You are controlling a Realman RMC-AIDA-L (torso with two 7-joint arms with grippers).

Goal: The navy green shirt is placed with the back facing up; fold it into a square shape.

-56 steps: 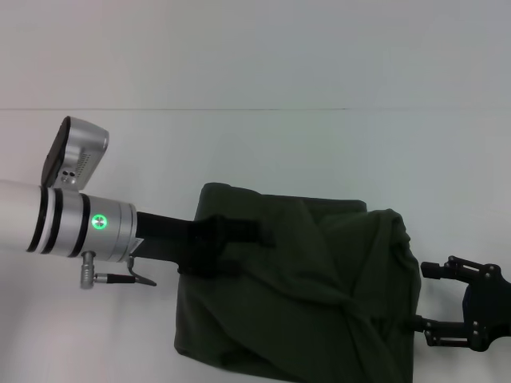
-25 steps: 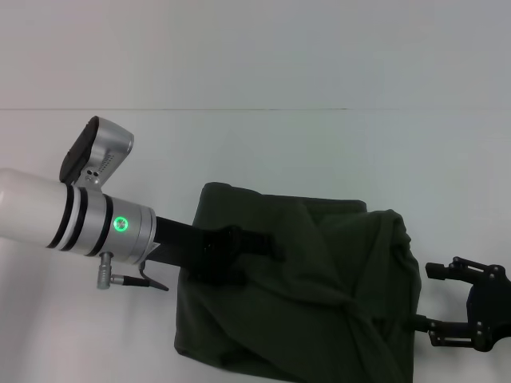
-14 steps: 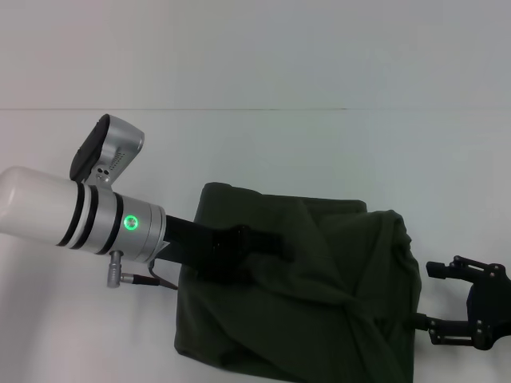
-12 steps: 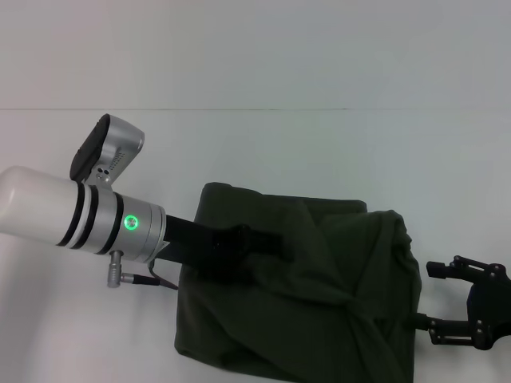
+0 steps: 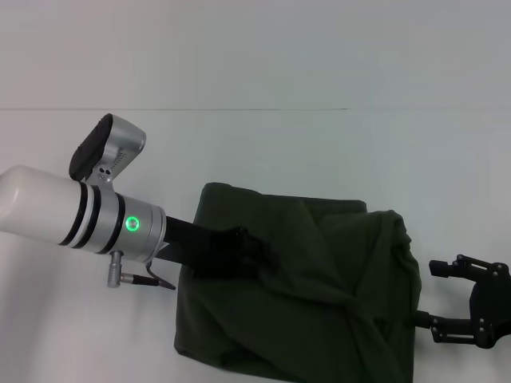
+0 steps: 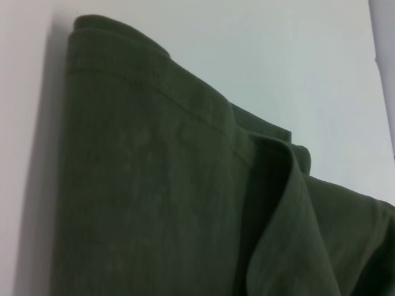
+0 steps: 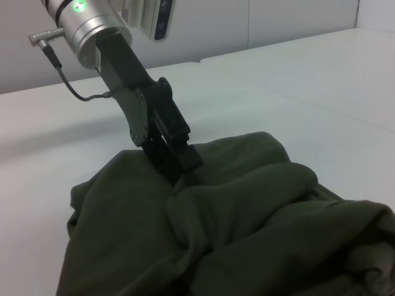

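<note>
the navy green shirt (image 5: 303,287) lies bunched on the white table (image 5: 263,152), low and a little to the robot's right of the middle in the head view. it is folded over into a rough block, with a thick rolled edge along its far left corner and loose, rumpled layers heaped toward the right side. the left wrist view shows that rolled hem (image 6: 154,74) close up, with a flap (image 6: 278,203) of cloth standing up beside it.

the left gripper (image 5: 259,249) reaches in from the left on its silver and white arm, a green light glowing on the wrist ring, and its black tip is down on top of the shirt's left half. in the right wrist view the same left gripper (image 7: 182,163) presses into the cloth with its black fingers still partly open, closing on the fabric.

the right gripper (image 5: 459,299) sits just off the shirt's right edge, near the bottom right corner of the head view, fingers spread apart and holding nothing, one fingertip close to the cloth.
</note>
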